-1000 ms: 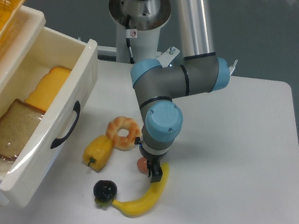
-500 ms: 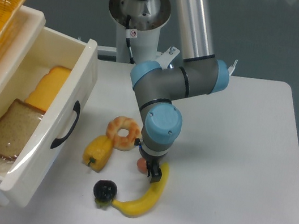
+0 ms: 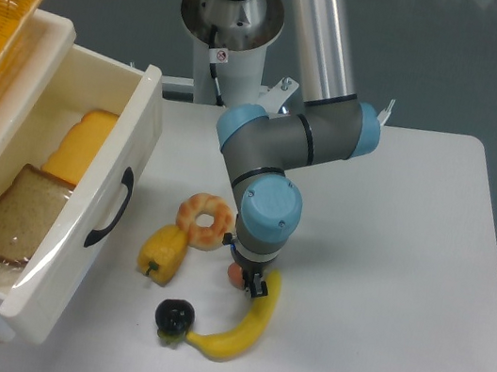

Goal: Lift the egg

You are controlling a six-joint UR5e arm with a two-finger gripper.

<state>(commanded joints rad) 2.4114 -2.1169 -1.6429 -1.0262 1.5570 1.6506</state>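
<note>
reaching down for the egg [image 3: 234, 275]
end effector [image 3: 248, 281] straddles it beside the banana [image 3: 244, 327]; whether the fingers pinch it, cannot tell.

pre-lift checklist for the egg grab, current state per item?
1. Gripper is down at the egg: ok.
2. Fingers closed on the egg: cannot tell, the wrist hides most of it.
3. Egg off the table: cannot tell.
4. Banana clear of the fingers: not ok, its upper end sits right against the gripper.
5. Donut clear of the gripper: ok, apart to the upper left.
6. Space above free for a straight lift: ok.
</note>
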